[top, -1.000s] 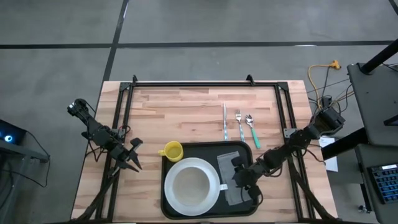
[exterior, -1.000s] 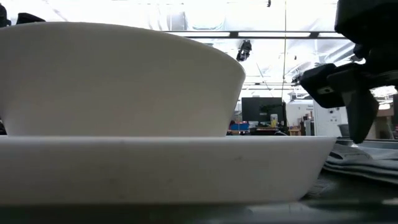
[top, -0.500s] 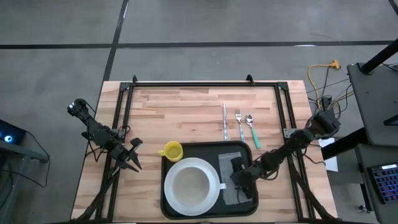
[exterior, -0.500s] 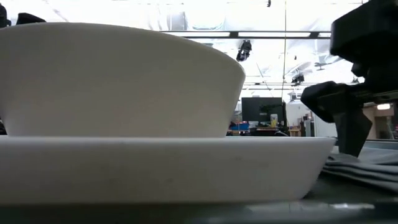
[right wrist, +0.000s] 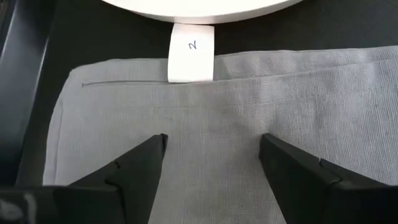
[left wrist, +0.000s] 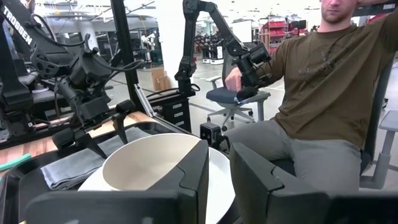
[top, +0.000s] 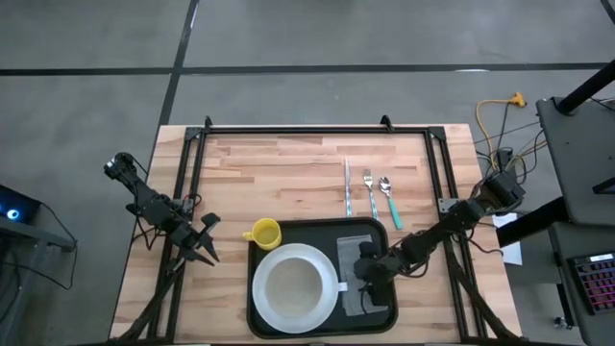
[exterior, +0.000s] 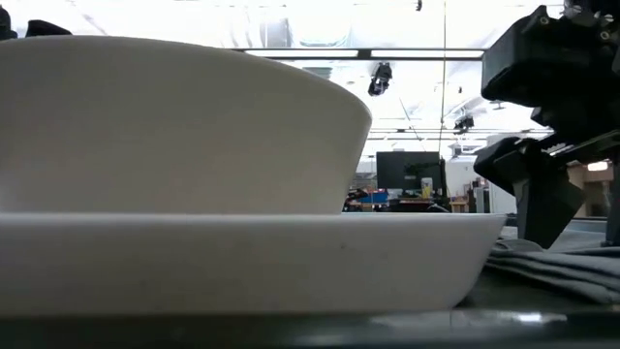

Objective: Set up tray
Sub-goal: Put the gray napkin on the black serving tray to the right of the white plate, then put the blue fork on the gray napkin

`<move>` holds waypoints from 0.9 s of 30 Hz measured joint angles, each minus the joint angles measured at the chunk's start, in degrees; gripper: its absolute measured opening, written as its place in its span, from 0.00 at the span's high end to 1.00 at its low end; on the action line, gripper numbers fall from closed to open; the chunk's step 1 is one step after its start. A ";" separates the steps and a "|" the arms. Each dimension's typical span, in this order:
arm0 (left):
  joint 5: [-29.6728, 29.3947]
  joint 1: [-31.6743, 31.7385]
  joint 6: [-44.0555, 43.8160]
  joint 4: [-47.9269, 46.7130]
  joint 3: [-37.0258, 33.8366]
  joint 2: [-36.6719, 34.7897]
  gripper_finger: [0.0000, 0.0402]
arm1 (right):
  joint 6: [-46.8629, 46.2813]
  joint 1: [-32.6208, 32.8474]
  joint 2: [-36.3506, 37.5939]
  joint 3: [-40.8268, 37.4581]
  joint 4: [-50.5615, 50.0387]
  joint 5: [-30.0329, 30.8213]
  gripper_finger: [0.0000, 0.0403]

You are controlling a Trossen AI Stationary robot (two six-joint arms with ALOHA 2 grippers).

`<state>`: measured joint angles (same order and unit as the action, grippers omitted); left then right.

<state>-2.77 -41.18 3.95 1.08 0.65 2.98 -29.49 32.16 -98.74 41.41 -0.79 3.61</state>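
**Tray loaded, right arm over the napkin**

Tray [top: 322, 229] sits at the near edge of the wooden table [top: 288, 173], black and rimmed, and we count one white plate [top: 293, 284] on it with one white bowl [top: 291, 285] nested inside, plus one grey napkin [top: 352, 277] folded along the plate's right side. We see the right gripper [top: 366, 281] poised just above that napkin, fingers spread wide and holding nothing; its wrist view shows cloth between them and a small white tag [right wrist: 191, 52] marked with a 2. One yellow cup [top: 265, 233] stands in the tray's far left corner. Beyond the tray lie three pieces of cutlery: one knife [top: 347, 186], one fork [top: 369, 190], one green-handled spoon [top: 389, 201]. The left gripper [top: 205, 252] waits above the table's left side, fingers pressed together. Across the table sits one person [left wrist: 323, 106].
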 joint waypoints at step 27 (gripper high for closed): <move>0.01 0.01 0.00 0.00 0.01 -0.02 0.88 | 5.27 -0.48 9.74 13.94 -20.73 4.26 0.39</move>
<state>-2.76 -41.17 3.95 1.08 0.67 2.96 -24.22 31.68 -89.00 55.35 -21.52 7.87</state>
